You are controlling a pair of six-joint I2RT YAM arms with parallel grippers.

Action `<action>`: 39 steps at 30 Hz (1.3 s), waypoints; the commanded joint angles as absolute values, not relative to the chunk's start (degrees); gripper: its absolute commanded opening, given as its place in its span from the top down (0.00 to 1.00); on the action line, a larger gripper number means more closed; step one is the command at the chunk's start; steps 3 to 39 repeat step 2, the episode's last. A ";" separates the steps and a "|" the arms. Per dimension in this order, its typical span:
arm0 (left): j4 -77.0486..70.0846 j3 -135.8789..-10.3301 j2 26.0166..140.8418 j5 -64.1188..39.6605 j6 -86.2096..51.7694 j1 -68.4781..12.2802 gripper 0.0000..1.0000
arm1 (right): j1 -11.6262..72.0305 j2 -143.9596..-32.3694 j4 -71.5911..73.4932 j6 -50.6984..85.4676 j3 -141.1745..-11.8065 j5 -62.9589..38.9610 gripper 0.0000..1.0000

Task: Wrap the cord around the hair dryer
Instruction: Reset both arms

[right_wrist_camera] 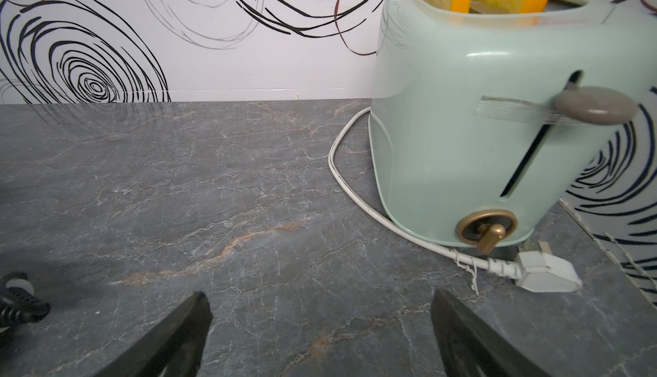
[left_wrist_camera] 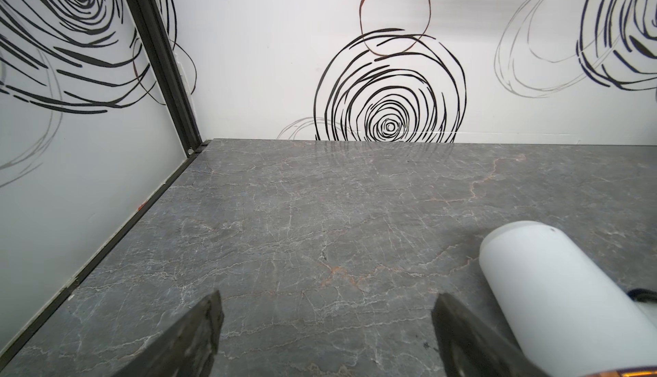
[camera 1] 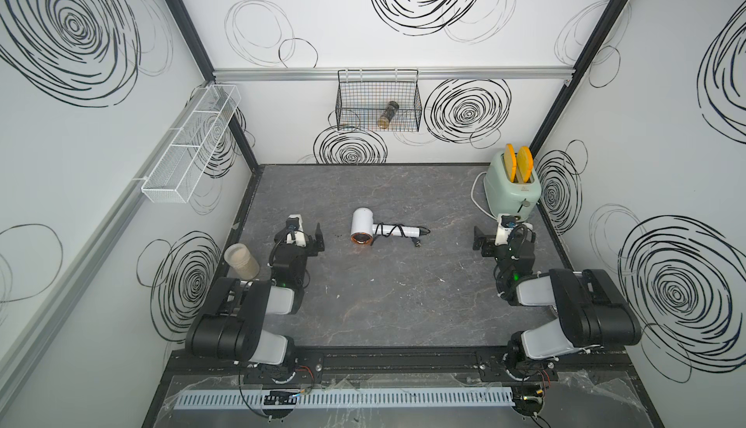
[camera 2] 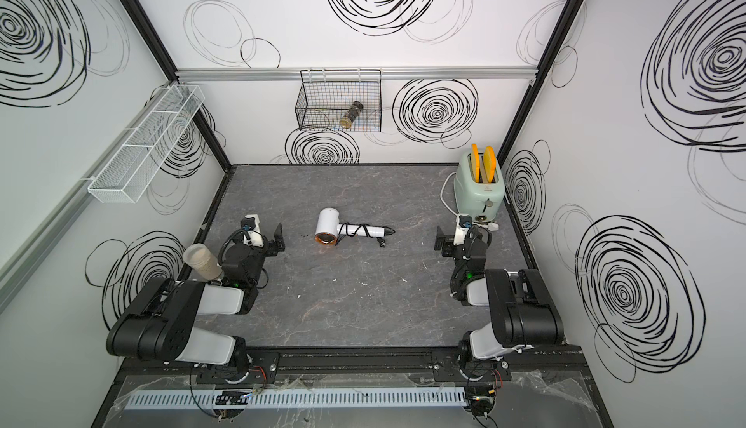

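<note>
Heads up on where things sit. The hair dryer [camera 1: 363, 224] lies on its side around the middle of the table [camera 1: 403, 305], between your two arms. Its copper nozzle faces the front edge and its handle points toward the right arm. The cord [camera 1: 395, 230] loops around the handle in a few turns, and its plug [camera 1: 418, 243] rests on the table just by the handle end.

The left gripper [left_wrist_camera: 327, 325] is spread wide with nothing in it, low over the table. The dryer's head is just beside one finger [left_wrist_camera: 458, 329], and both top views show a gap between them. The right gripper [right_wrist_camera: 321, 318] is also wide open and empty.

For room, you've got a big bare stretch of table in front of the dryer and a clear strip behind it up to the back wall. The right side is tighter: the toaster [camera 1: 512, 192] fills the back right corner, with its white cable [right_wrist_camera: 355, 201] curving out and its white plug [right_wrist_camera: 544, 272] lying near a right finger [right_wrist_camera: 451, 322]. On the left, the side wall edge runs close by the arm, and a jar [camera 1: 241, 260] stands beside it.
</note>
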State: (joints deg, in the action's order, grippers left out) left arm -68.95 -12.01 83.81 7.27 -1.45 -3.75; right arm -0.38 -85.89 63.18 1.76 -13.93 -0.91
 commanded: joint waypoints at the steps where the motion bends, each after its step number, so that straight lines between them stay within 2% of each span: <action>1: -72.87 -12.13 83.85 6.77 -0.35 -3.86 0.04 | -0.62 -85.44 64.03 2.30 -14.82 -1.32 0.02; 39: -72.95 -12.05 83.85 6.77 -0.40 -3.87 0.04 | -0.62 -85.47 63.99 2.30 -14.92 -1.37 0.02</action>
